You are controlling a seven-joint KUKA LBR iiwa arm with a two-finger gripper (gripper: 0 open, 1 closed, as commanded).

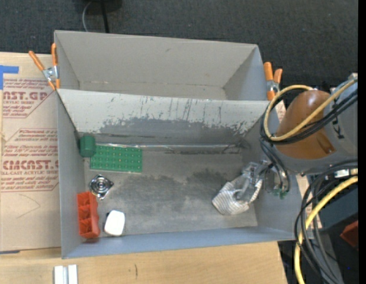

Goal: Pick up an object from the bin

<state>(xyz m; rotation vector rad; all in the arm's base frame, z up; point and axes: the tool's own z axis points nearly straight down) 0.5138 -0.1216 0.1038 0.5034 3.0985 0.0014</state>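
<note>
Bin (171, 189): grey metal, open at the top, with sloped walls and a scuffed floor.
Arm (306, 128): comes in over the bin's right rim, with an orange cover and looped cables at the wrist.
Gripper (250, 188): low in the bin's near right corner, close to the right wall and just above the front wall. It is down on the upper right edge of the crumpled piece.
Gripper state: whether it is apart, together or clamped cannot be told.
Crumpled piece (229, 203): silvery grey and wrinkled, lying on the floor at near right, just short of the front wall. Its left side is free.
Green studded plate (116, 158): flat, at far left.
Green block (87, 145): small, touching the plate's upper left corner and close to the left wall.
Metal fitting (100, 185): small and shiny, lying below the plate.
Red block (87, 215): long, lying along the left wall at the near left corner.
White lump (114, 223): rounded, just beside the red block and near the front wall.
Open room: the middle of the floor is bare, from the plate across to the crumpled piece. The left group lies well apart from the gripper.
</note>
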